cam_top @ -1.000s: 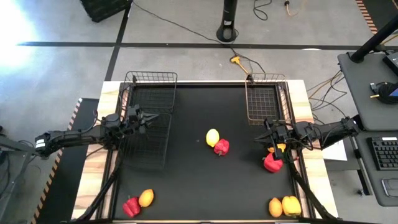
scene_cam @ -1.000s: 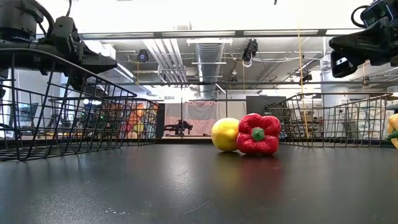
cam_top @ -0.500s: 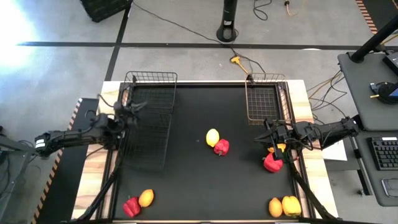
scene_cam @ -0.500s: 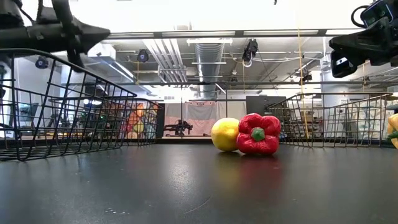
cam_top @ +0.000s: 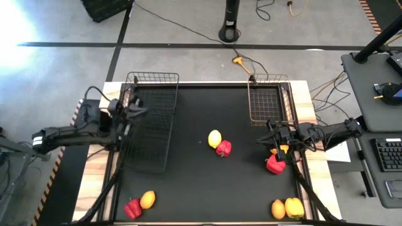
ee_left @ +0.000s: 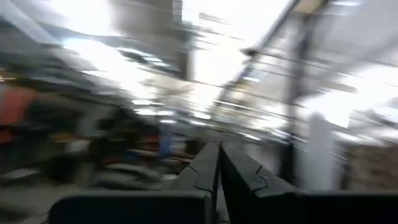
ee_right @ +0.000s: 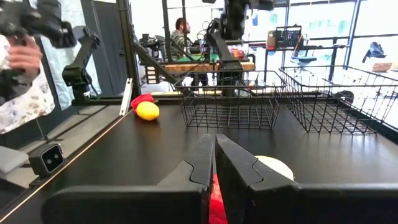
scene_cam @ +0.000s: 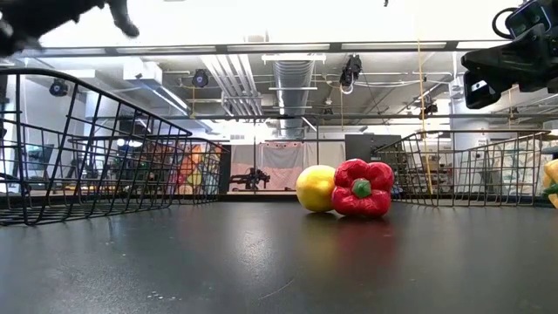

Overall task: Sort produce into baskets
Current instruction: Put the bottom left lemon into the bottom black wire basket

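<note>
Hovering above the left edge of the black table (cam_top: 188, 182), the left gripper (cam_top: 139, 112) is sitting beside the near left basket (cam_top: 149, 141), its fingers (ee_left: 208, 171) pressed together on nothing. A second basket (cam_top: 152, 86) is standing at the far left corner and a third basket (cam_top: 269, 99) at the far right. The right gripper (cam_top: 271, 134) is hanging over a red pepper (cam_top: 275, 164) near the right edge, jaws closed and empty. A lemon (cam_top: 215, 138) is touching another red pepper (cam_top: 223, 148) mid-table. Near left are lying a red pepper (cam_top: 132, 208) and an orange oval (cam_top: 147, 199); near right, an orange piece (cam_top: 277, 208) and a yellow pepper (cam_top: 294, 207).
</note>
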`<state>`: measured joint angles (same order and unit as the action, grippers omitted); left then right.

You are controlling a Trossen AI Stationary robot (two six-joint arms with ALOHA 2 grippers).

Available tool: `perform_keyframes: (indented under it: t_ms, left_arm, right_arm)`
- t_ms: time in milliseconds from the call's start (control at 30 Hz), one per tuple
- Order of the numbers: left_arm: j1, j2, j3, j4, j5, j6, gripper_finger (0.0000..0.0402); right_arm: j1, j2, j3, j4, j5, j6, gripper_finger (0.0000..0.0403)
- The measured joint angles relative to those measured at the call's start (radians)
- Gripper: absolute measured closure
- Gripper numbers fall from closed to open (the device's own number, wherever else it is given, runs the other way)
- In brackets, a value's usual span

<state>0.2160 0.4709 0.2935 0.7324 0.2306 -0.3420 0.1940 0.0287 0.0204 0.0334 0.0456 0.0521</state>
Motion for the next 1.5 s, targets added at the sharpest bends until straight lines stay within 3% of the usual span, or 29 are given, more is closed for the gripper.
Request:
perform_keyframes:
  t_ms: [100,200,433,567,667,967,1067,1167,1333,1400,1500]
  left_arm:
    - [-0.006,0.066,0.095,-0.034,0.194,-0.001,0.0401]
    - [-0.035,0.124,0.162,-0.107,0.271,-0.006,0.0401]
    - [-0.138,0.214,0.259,-0.271,0.182,-0.006,0.0401]
    - [-0.275,0.239,0.270,-0.289,0.119,0.001,0.0401]
    - [-0.447,0.258,0.268,-0.288,-0.010,0.043,0.0401]
    - [-1.007,0.420,0.305,-0.295,-0.783,0.124,0.0401]
    - [-1.131,0.512,0.372,-0.295,-0.960,0.112,0.0401]
    - [-1.208,0.602,0.459,-0.343,-1.030,0.084,0.0401]
    - [-1.237,0.752,0.628,-0.470,-1.032,-0.051,0.0401]
    - [-1.236,0.800,0.715,-0.604,-1.032,-0.136,0.0401]
    - [-1.236,0.865,0.861,-0.914,-1.034,-0.435,0.0398]
  right_arm:
    - [0.000,0.000,0.000,0.000,0.000,0.000,0.0390]
    - [0.000,0.000,0.000,0.000,0.000,0.000,0.0390]
    - [0.000,0.000,0.000,0.000,0.000,0.000,0.0390]
    - [0.000,0.000,0.000,0.000,0.000,0.000,0.0390]
    - [0.000,0.000,0.000,0.000,0.000,0.000,0.0390]
    - [0.000,0.000,0.000,0.000,0.000,0.000,0.0390]
    - [0.000,0.000,0.000,0.000,0.000,0.000,0.0390]
    - [0.000,0.000,0.000,0.000,0.000,0.000,0.0390]
    - [0.000,0.000,0.000,0.000,0.000,0.000,0.0390]
    - [0.000,0.000,0.000,0.000,0.000,0.000,0.0390]
    - [0.000,0.000,0.000,0.000,0.000,0.000,0.0390]
